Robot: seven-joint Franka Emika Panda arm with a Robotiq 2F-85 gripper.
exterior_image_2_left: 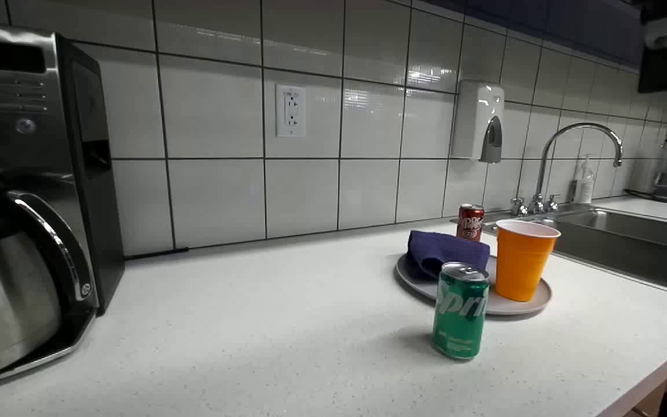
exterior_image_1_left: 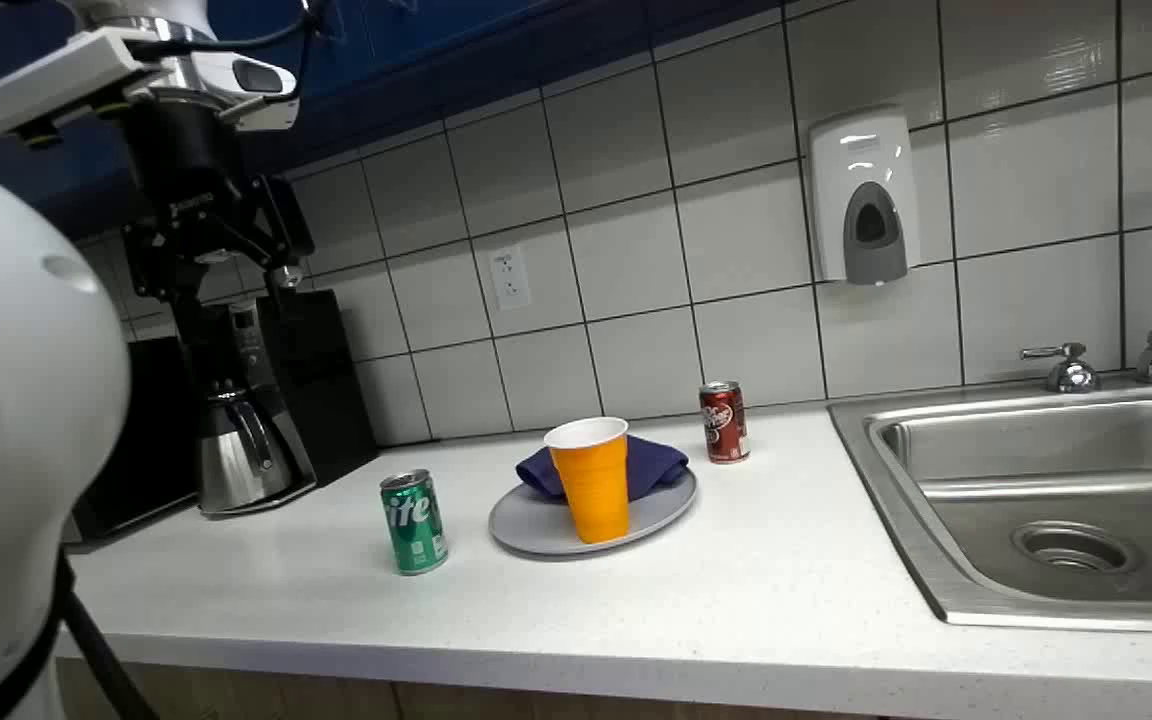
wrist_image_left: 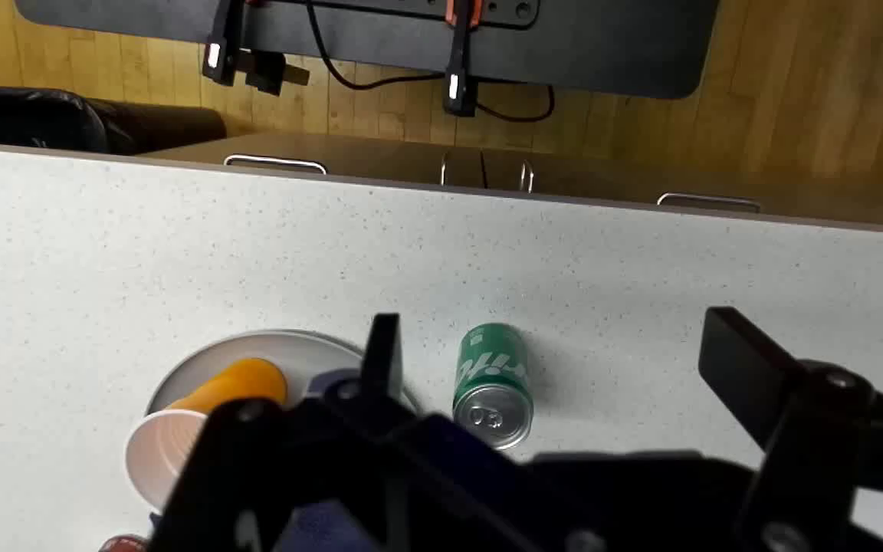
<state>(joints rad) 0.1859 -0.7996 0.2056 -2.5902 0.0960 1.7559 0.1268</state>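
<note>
While the pincer [wrist_image_left: 555, 337] is spread super wide and empty, you can spot the Sprite can [wrist_image_left: 494, 379] through the gap in the wrist view, upright on the tabletop [wrist_image_left: 610, 268]. Gray plate [wrist_image_left: 310, 356], orange cup [wrist_image_left: 215, 392] standing on it, is at 9 o'clock from there; red can [wrist_image_left: 123, 544] is farther, around 8.

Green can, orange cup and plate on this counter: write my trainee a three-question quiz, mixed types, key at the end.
1. True or false: the orange cup stands upright on the gray plate.
2. Multiple choice: which is nearer the coffee maker? A) the red can B) the green can
3. Short answer: in the wrist view, the green can shows between the jaws of the gripper. Is it gripped?

Key: 1. True. 2. B. 3. No; the jaws stand wide apart, and the gripper hangs well clear of the can.
</note>
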